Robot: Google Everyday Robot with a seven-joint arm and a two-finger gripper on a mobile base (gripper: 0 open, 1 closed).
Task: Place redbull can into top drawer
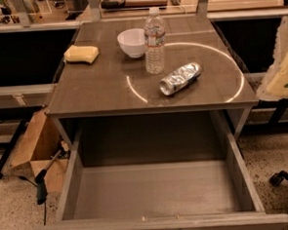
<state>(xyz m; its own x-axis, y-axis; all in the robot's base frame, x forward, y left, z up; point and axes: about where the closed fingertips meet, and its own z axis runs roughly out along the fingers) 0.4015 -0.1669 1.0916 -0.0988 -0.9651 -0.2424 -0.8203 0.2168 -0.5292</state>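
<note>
Lying on its side right of centre on the grey table (pixel 103 90), the crumpled silver redbull can (pixel 180 78) rests near an upright water bottle (pixel 154 40). A white bowl (pixel 131 42) and a yellow sponge (pixel 81 54) sit toward the upper left. The top drawer (pixel 153 189) is pulled open across the lower frame. The gripper (pixel 280 69), a pale shape at the right edge, is apart from the can; I cannot tell whether it is spread or closed.

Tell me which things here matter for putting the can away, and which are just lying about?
For the job: dented silvery drink can, on its side; open grey top drawer; pale gripper at the right edge.
Just lying about: clear plastic water bottle; white bowl; yellow sponge.
</note>
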